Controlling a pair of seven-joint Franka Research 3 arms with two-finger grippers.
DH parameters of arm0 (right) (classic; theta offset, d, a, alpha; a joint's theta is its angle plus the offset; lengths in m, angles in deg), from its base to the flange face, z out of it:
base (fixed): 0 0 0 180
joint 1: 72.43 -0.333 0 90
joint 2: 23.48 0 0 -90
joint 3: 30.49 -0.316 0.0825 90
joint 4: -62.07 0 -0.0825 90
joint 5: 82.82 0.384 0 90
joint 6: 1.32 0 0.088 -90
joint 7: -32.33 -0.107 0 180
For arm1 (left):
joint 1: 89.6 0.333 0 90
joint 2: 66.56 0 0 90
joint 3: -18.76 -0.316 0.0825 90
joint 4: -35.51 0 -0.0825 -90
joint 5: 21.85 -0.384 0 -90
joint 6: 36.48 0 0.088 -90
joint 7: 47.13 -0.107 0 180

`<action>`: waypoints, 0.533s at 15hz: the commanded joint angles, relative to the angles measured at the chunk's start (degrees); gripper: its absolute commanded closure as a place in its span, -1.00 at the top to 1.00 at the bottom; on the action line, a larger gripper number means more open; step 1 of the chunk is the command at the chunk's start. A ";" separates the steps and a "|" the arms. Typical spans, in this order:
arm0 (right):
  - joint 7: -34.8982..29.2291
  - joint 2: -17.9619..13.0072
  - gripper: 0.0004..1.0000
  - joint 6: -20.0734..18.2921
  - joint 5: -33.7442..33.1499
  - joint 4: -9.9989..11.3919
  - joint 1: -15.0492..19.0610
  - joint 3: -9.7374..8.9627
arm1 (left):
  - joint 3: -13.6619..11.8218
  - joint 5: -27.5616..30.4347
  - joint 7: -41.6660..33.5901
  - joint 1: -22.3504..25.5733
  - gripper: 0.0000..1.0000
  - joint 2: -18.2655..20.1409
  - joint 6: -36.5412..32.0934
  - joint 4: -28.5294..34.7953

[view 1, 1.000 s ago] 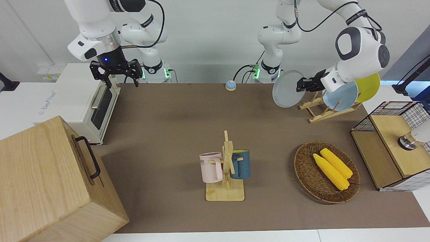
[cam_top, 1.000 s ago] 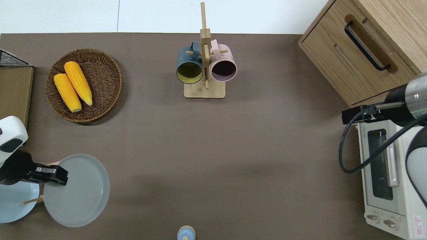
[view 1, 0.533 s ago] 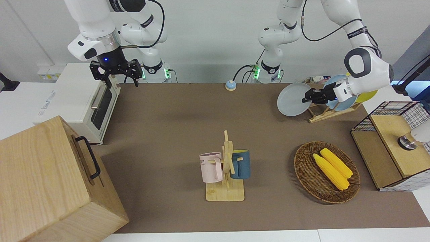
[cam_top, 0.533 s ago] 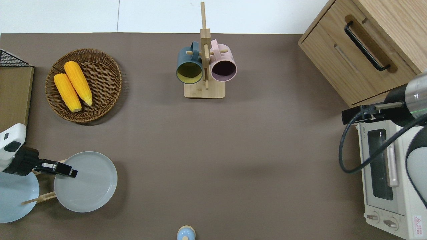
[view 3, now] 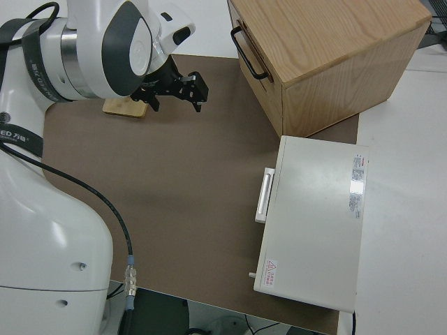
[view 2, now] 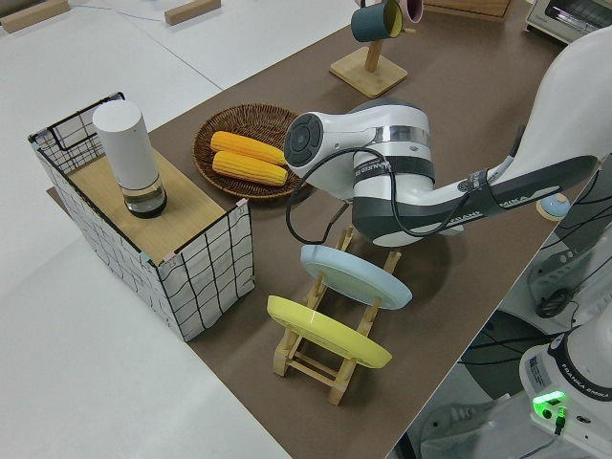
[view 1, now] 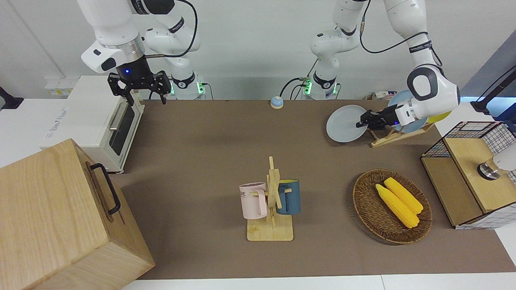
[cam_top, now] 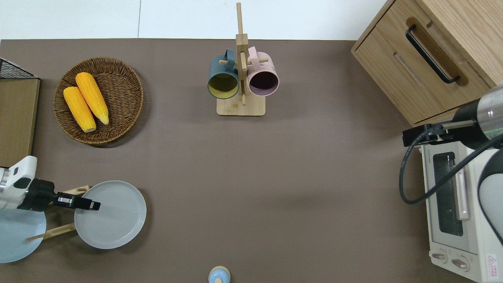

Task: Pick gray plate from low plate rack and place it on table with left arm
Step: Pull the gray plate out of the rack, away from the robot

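Observation:
The gray plate (view 1: 343, 125) (cam_top: 114, 216) is held nearly flat, low at the brown table (view 1: 209, 161) (cam_top: 275, 177), beside the low plate rack (view 1: 389, 136) (cam_top: 59, 231) toward the right arm's end. I cannot tell whether it touches the mat. My left gripper (view 1: 361, 121) (cam_top: 93, 204) is shut on the plate's rim on the rack side. The rack (view 2: 330, 368) holds a light blue plate (cam_top: 17, 239) (view 2: 354, 277) and a yellow plate (view 1: 440, 117) (view 2: 325, 330). In the left side view the arm hides the gray plate. My right gripper (view 1: 139, 86) (view 3: 174, 91) is parked, open and empty.
A wicker basket (view 1: 365, 201) (cam_top: 125, 78) with two corn cobs lies farther from the robots than the plate. A mug tree (view 1: 271, 229) (cam_top: 240, 108) with two mugs stands mid-table. A small blue bell (view 1: 276, 102) (cam_top: 219, 275), toaster oven (view 1: 92, 121), wooden cabinet (view 1: 52, 217) and wire shelf (view 1: 467, 173) ring the table.
The left gripper has carried the gray plate down and away from the rack, toward the right arm's end, and tilted it from slanted to nearly flat. The right arm has not moved.

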 commanded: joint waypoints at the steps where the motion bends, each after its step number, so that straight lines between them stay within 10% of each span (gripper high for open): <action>1: -0.75 0.54 0.97 -0.92 -0.17 -1.14 1.28 -1.18 | 1.14 3.21 0.92 -1.78 -1.00 4.93 2.03 4.48; 8: -0.75 0.54 0.97 -0.92 -0.17 -1.23 1.28 -1.18 | 7.12 2.52 6.72 -4.78 -1.00 13.83 14.23 14.59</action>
